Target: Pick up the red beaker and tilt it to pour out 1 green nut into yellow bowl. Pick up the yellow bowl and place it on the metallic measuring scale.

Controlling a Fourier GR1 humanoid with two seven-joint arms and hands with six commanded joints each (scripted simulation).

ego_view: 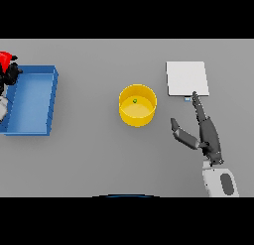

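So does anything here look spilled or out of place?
Nothing spilled: one green nut sits inside the upright yellow bowl. The only oddity is the red beaker, held by the left hand at the far left edge beside the blue tray.

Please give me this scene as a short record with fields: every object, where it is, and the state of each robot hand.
yellow bowl: upright at table centre, untouched
green nut: inside the yellow bowl
measuring scale: right of the bowl, nothing on it
blue bin: far left
red beaker: at left edge, above the bin's corner
left robot hand: curled on the red beaker
right robot hand: open, fingers straight, in front of the scale
table: grey
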